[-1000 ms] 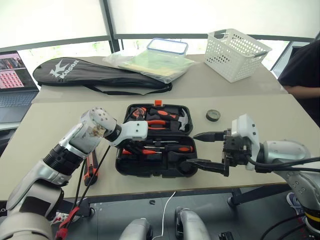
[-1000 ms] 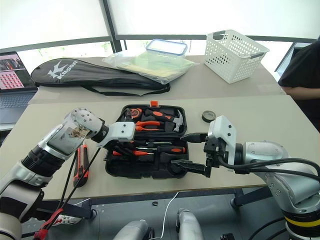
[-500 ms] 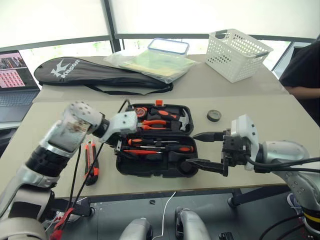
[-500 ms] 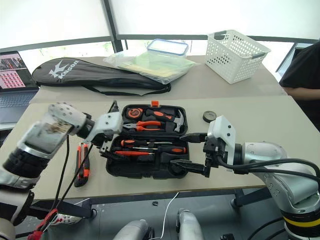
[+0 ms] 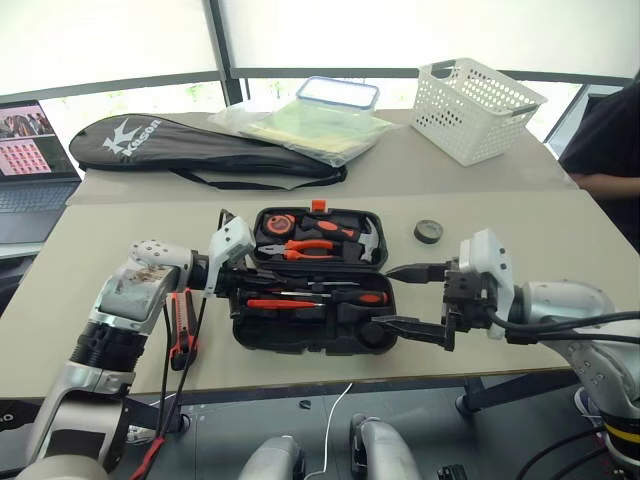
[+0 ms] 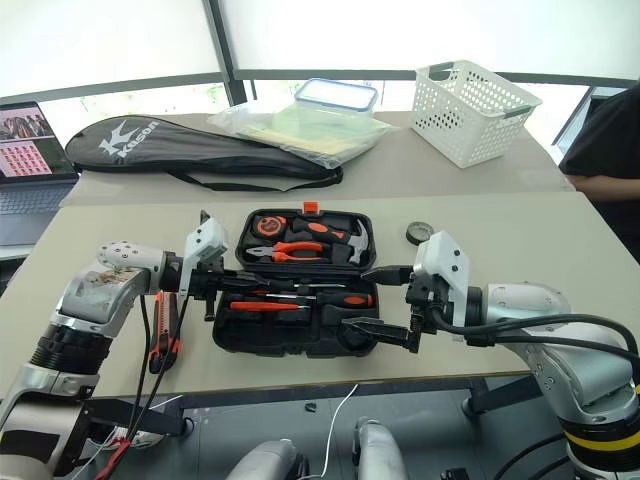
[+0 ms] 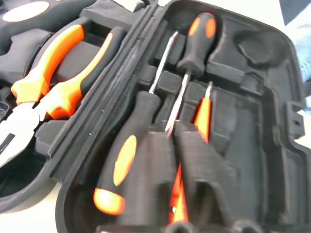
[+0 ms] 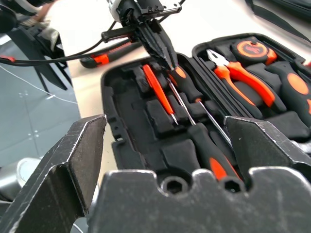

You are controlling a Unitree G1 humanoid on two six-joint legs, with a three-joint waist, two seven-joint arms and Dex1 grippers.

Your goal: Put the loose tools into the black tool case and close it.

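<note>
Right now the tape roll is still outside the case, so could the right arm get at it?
Probably yes: the tape roll lies on bare table just beyond the open right gripper, unobstructed.

The open tool case (image 5: 310,285) lies at the centre of the frame on the near table (image 5: 80,300). In its lower half lie two screwdrivers (image 5: 330,297) and the tester pen (image 8: 156,87). The utility knife (image 5: 182,325) lies on the table left of the case. The tape roll (image 5: 427,231) sits to its upper right. The basket (image 5: 475,108) stands at the upper right.
</note>
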